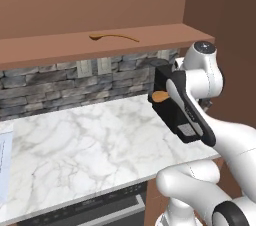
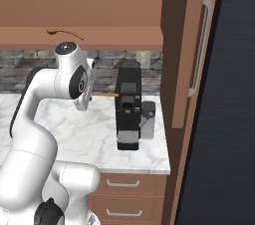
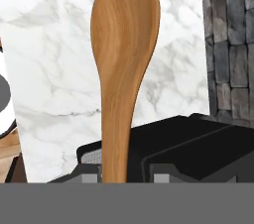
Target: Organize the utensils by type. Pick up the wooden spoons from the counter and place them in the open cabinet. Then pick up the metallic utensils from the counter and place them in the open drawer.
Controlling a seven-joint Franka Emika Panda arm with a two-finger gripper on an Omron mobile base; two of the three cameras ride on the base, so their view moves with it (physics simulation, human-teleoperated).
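The counter (image 1: pixel 90 135) was white marble with grey veins, backed by a dark stacked-stone wall (image 1: pixel 55 87), with brown wood cabinets above. The open cabinet's shelf (image 1: pixel 75 45) sat up over the hand, and there was already one wooden spoon (image 1: pixel 114 37) lying flat on it, lengthwise along the shelf. In the right base view a tall cabinet door with a long metal handle (image 2: pixel 199 45) stood off past the hand, and drawers (image 2: pixel 122 184) showed under the counter edge.

The gripper (image 3: pixel 116 178) was closed on the handle of a second wooden spoon (image 3: pixel 124 64), holding it up in the air above the marble, not touching anything else. In the hand view its long axis ran straight out away from the hand, bowl end farthest out and the handle coming back between the fingers. In the right base view the handle looked level, pointing sideways toward a black coffee machine (image 2: pixel 128 112) that stood on the counter right next to the hand. The fingertips themselves were hard to make out, but the spoon was clearly carried.
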